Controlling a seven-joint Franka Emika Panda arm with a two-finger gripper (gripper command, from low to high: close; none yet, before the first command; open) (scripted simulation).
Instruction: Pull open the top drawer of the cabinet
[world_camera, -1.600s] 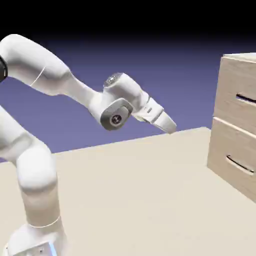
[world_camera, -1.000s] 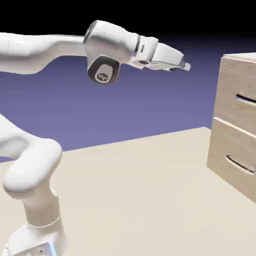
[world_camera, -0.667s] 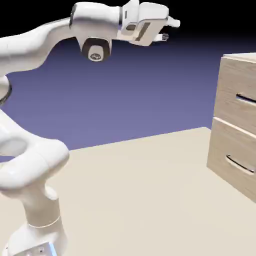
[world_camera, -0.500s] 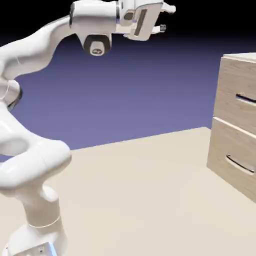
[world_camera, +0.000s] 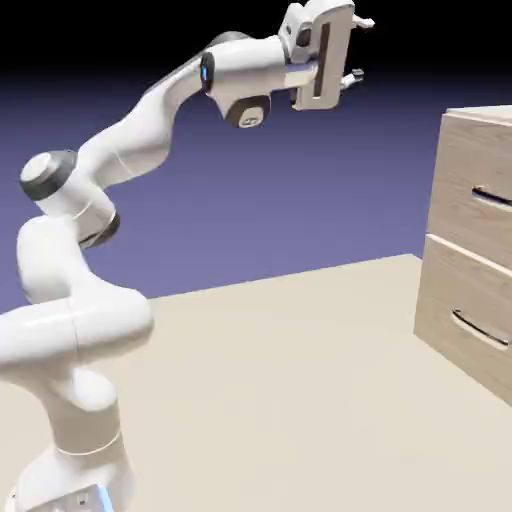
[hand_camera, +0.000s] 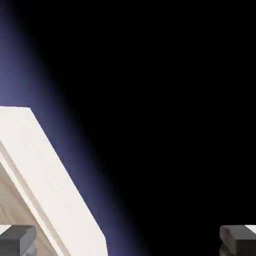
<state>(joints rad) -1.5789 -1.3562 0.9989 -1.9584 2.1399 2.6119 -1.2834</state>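
Observation:
The cabinet (world_camera: 452, 170) stands at the right edge of the exterior view, pale wood-grain, cut off by the frame. Its top drawer (world_camera: 478, 215) is closed, with a thin dark bar handle (world_camera: 492, 197). My gripper (world_camera: 360, 48) hangs high in the air, above the cabinet's top and well to its left, pointing right. It is open with nothing between its fingers, one fingertip above the other. In the hand view the two grey fingertips (hand_camera: 17, 239) sit wide apart at the bottom, and a corner of the cabinet (hand_camera: 47, 192) slants across the lower left.
Below the top drawer is a second drawer front (world_camera: 462, 300) with the same kind of handle (world_camera: 478, 330), also closed. The beige table (world_camera: 280, 390) stretches from the robot's base to the cabinet. The rest of the hand view is dark backdrop.
The arm has swung up and stretched right, toward the cabinet. The hand has rolled so its fingers stand one above the other. The jaws stayed open.

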